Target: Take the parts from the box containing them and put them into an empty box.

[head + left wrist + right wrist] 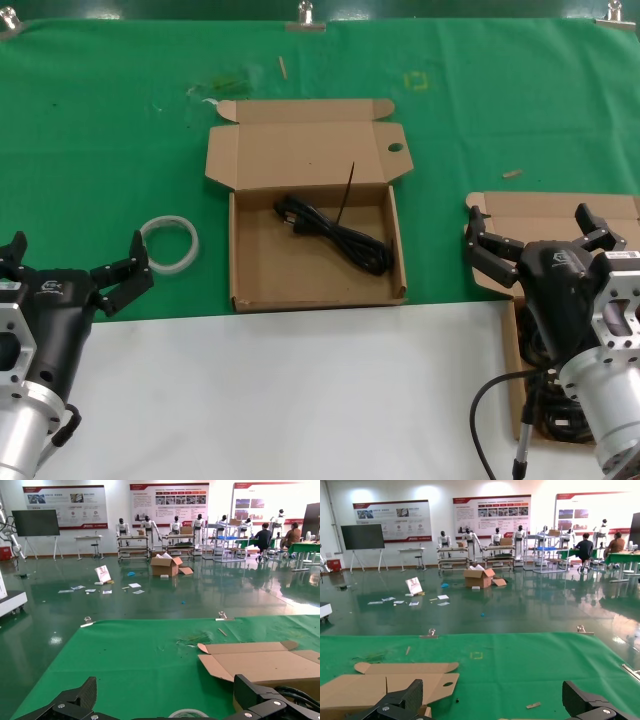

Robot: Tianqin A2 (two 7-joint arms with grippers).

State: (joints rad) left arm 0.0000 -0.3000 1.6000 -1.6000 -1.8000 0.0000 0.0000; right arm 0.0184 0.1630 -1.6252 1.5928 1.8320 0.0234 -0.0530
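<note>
Head view is showing you the holed-lid box (318, 262) sitting open in the middle of the green cloth (100, 120), already holding one black cable bundle (335, 235) lying slantwise across its floor. The remaining cables (545, 400) are lying in the second box (500, 212) at the right edge, mostly hidden under your right gripper (535, 235), which is hovering over it with fingers spread wide and carrying nothing. Your left gripper (75, 265) is waiting near the white ring (170, 243), also spread wide and empty. These bundles are looking light, limp and springy, so they are likely to sag and uncoil; you are best pinching across the thick middle of a coil, where several strands are lying together, rather than at a plug end.
</note>
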